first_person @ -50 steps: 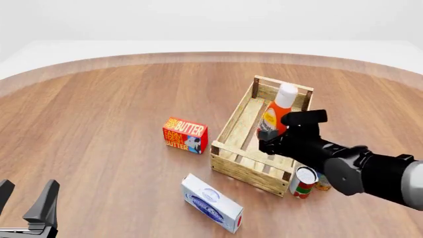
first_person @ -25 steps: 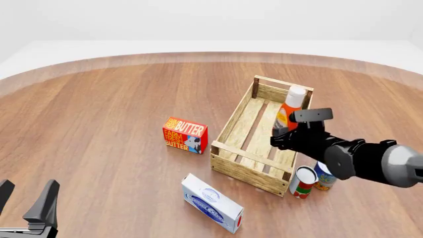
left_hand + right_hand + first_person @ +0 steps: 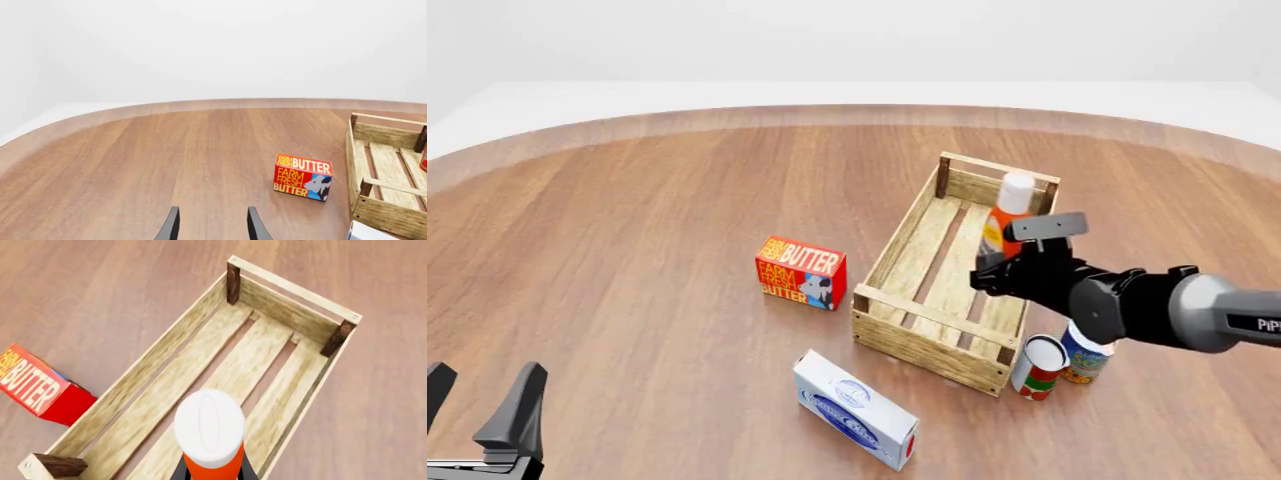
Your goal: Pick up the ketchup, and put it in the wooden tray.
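The small red-orange ketchup bottle with a white cap [image 3: 1008, 212] sits right of the middle in the front view, over the back part of the long light-wood tray with slats [image 3: 928, 240]. The right gripper [image 3: 1004, 268] pinches it low down. It looks close to the slats, but I cannot tell if it touches them. To do this well, lower it straight, keep it upright, then let go gently. The left gripper [image 3: 483, 412], bottom left, has its fingers spread and holds nothing.
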